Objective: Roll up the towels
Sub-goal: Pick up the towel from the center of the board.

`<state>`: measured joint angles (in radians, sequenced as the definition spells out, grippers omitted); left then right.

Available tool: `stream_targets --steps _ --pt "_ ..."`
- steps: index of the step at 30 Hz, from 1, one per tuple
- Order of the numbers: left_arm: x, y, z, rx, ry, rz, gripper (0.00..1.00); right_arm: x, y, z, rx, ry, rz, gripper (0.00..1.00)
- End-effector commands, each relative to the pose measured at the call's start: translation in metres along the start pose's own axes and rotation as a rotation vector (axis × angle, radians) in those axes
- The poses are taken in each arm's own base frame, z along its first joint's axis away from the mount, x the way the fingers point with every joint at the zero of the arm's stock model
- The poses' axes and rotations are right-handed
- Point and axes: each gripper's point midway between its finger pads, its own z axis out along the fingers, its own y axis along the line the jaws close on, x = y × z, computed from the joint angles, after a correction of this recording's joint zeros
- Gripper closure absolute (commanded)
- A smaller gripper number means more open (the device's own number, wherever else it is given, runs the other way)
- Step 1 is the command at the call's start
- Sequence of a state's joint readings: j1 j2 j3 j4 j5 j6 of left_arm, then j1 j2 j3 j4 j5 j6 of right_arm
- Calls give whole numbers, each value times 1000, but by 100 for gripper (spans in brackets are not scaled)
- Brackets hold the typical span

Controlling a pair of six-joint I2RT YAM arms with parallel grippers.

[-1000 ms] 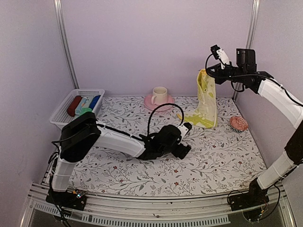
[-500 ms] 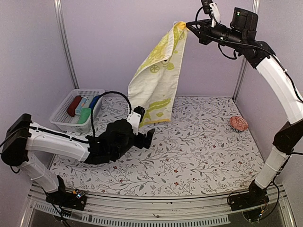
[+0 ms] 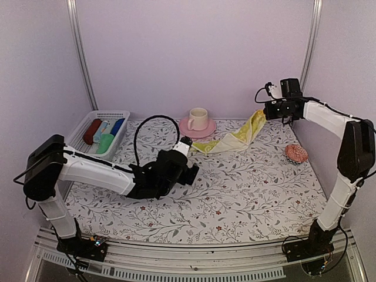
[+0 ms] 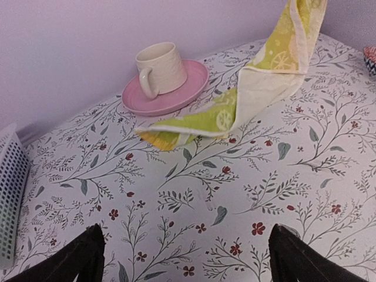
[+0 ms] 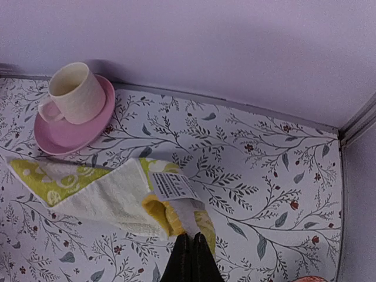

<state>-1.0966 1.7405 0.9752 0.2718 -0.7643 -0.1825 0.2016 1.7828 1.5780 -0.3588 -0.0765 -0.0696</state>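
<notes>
Your right pincer (image 3: pixel 264 111) clamps the yellow-green printed towel (image 3: pixel 235 138), whose far end lies on the bench (image 3: pixel 252 188); your left pincer (image 4: pixel 185 244) gapes wide, empty.

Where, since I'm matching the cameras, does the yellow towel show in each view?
Top external: yellow towel back right of centre, sloping down from the right gripper.
Left wrist: upper right, its low end near the pink saucer.
Right wrist: lower left to centre.
Shared landmark: the pink saucer.

Soft even lilac-tinted light throughout; faint shadow behind cup (image 5: pixel 74 91) on wall (image 5: pixel 235 47); all views fairly sharp.
</notes>
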Motion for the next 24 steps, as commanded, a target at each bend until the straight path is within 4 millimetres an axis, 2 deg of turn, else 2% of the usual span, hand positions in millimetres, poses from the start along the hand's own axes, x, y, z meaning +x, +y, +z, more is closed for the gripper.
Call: stream_targets --steps 1,6,9,12,15,17,18,21,24 --pt "16 4 22 -9 51 10 3 6 -8 -21 27 -43 -11 98" --pt "14 -12 39 39 46 72 2 6 -6 -37 22 -58 -59 98" --pt "17 -9 56 80 85 49 3 8 -1 -43 3 -42 -93 98" --pt "17 3 73 93 104 32 3 13 4 -49 -23 -33 -124 98" --pt "14 -2 92 144 104 67 3 14 3 -54 -22 -40 -141 98" --pt "25 -13 112 187 171 66 3 11 2 -55 -16 -47 -138 98" --pt "36 -17 119 208 231 53 3 12 0 -54 -7 -48 -135 98" --pt "41 -35 135 283 268 -45 3 15 -8 -48 18 -48 -118 98" --pt "43 -38 151 292 269 -118 3 26 -13 -39 5 -21 -92 98"
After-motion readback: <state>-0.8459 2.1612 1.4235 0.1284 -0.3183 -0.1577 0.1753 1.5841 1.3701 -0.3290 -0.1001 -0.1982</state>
